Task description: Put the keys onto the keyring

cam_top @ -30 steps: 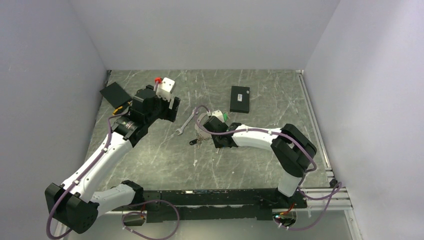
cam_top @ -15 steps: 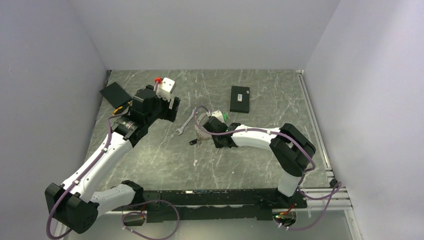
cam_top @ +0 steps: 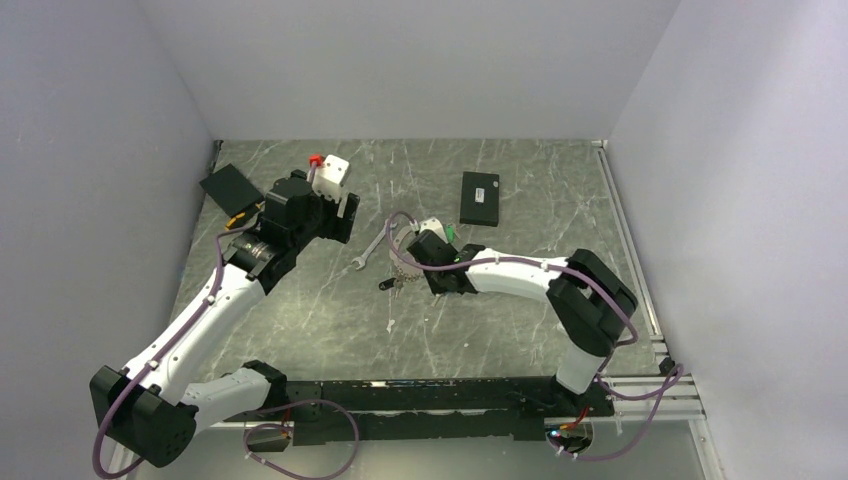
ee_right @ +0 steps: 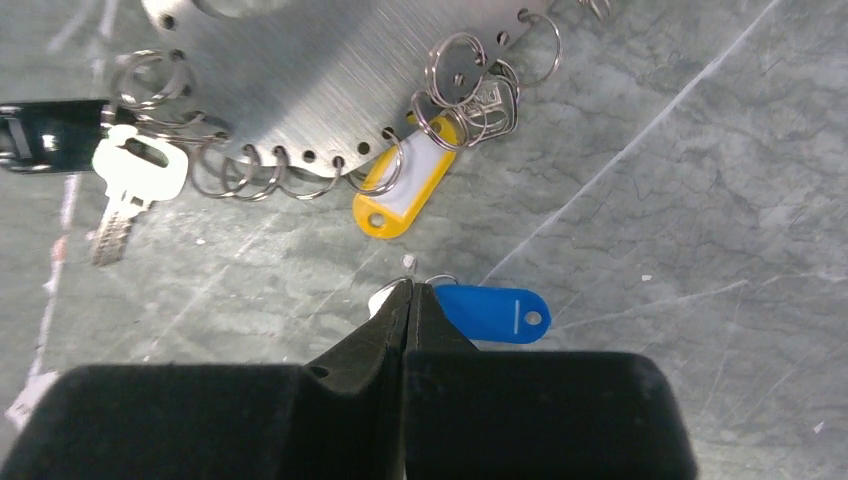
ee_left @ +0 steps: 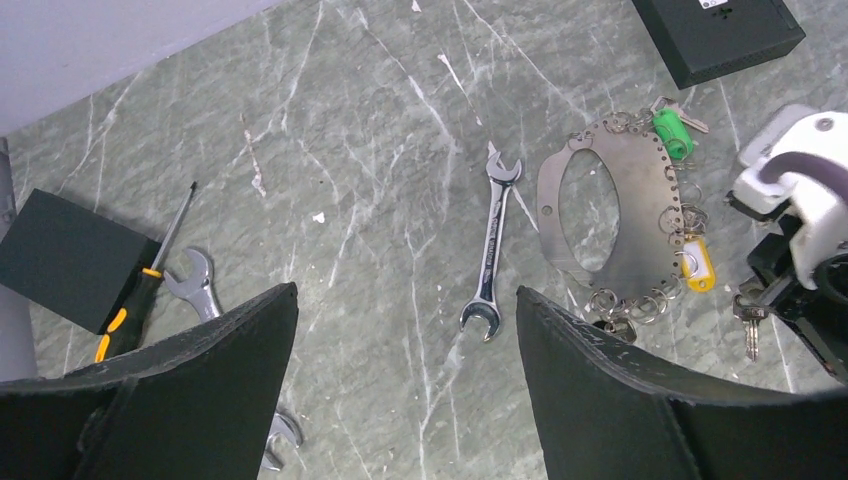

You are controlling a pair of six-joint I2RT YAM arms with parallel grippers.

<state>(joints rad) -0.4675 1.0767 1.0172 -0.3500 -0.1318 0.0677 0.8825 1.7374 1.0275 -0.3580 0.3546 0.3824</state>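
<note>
Grey-green marbled counter (cam_top: 500,320) boxed by plain pale walls, both arms reaching in from the near edge; left arm (cam_top: 200,320) is up over the far-left part, right arm (cam_top: 520,270) is bent low across the middle. Left fingers (ee_left: 620,400) are spread wide with nothing between them, hovering and looking down on the work area. Black box (cam_top: 480,197) lies far centre, well apart from the action. Keyring (ee_left: 650,210) lies flat mid-counter: it reads as an oval steel plate with a cut-out and a row of small split rings round its edge, a green tag (ee_left: 672,133) at its far end and a yellow tag (ee_right: 405,195) on its near edge. Long silver wrench (ee_left: 490,245) lies just beside it on the left, not touching. A silver key (ee_right: 125,190) and a black-headed key (ee_right: 40,135) already hang off the plate's rings. Blue-tagged key (ee_right: 490,313) lies loose on the counter, near the yellow tag but off the plate. Change over the last second: right fingers (ee_right: 400,320) have snapped fully together, tips meeting right at the small ring end of the blue tag, arm barely shifted. Judgement: this is the pick of the next key; whether the ring is really pinched can't be told, tips hide it. If it is caught, lifting and threading onto a free ring comes next
</note>
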